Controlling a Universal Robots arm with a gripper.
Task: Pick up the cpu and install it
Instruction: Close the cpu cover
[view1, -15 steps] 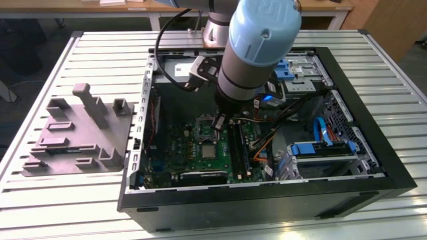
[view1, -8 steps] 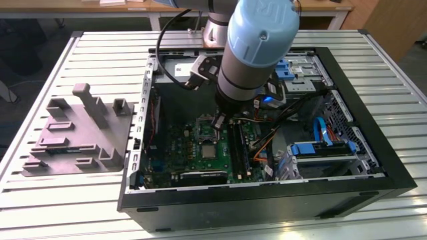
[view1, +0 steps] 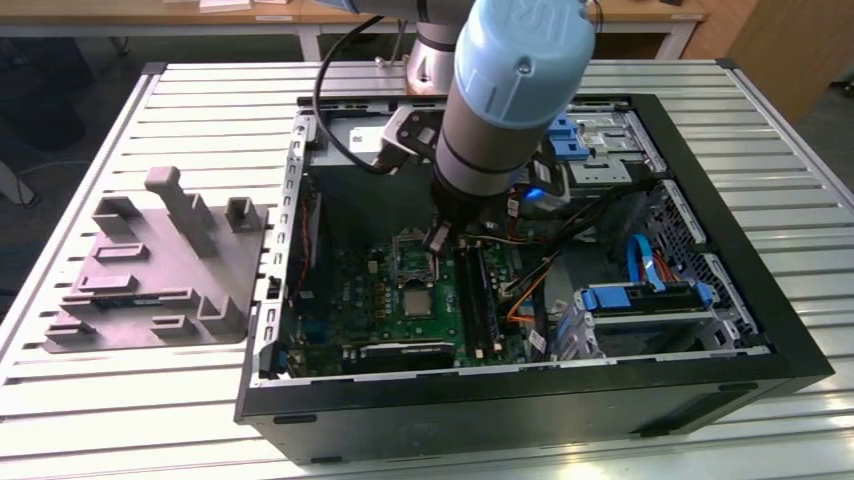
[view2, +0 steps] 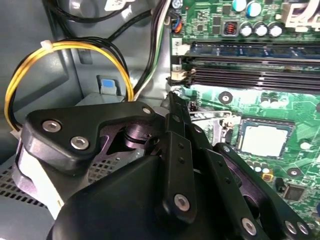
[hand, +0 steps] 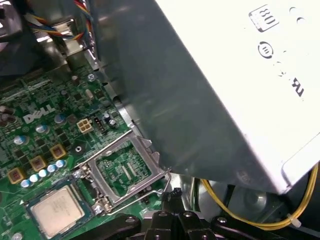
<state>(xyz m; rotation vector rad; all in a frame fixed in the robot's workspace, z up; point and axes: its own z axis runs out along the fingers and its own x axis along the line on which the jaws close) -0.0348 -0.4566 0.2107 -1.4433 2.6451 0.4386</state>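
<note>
The cpu (hand: 56, 212) sits flat in the socket on the green board (hand: 45, 130), low left in the first wrist view; in the exterior view it lies at centre (view1: 418, 300), inside the open case (view1: 747, 300). The socket's metal frame (hand: 125, 167) stands swung open just beside it. The gripper (view1: 437, 240) hangs right by that frame, fingers pinched together, holding nothing. The grey tray (view1: 147, 270) sits at the exterior view's left.

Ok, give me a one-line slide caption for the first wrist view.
The cpu sits in its socket on the green motherboard, metal retention frame hinged open, gripper beside it.
</note>
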